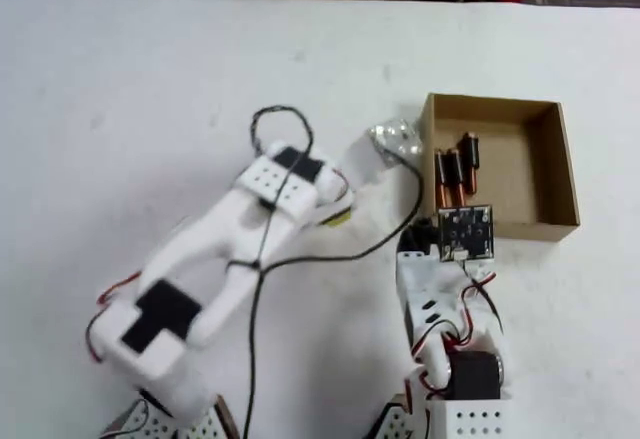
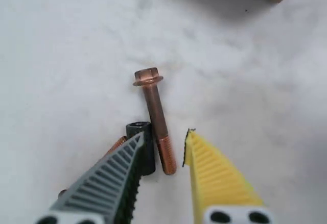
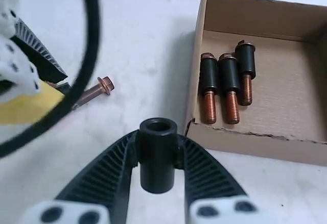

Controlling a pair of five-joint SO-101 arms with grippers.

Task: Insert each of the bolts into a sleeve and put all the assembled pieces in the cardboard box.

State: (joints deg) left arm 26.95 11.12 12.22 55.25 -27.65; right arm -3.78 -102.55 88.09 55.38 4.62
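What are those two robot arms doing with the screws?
They're putting bolts into sleeves. The right claw is gripping a black sleeve upright, just outside the cardboard box. The left claw is open around a copper bolt lying on the table. Three finished pieces already lie in the box.

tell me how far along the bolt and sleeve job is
Done: three assembled pieces lie in the cardboard box. In hand: the right gripper grips an empty sleeve, and the left gripper has its fingers open around a loose bolt on the table. Left: that bolt isn't in a sleeve yet, a second sleeve lies beside it, and both must end up in the box.
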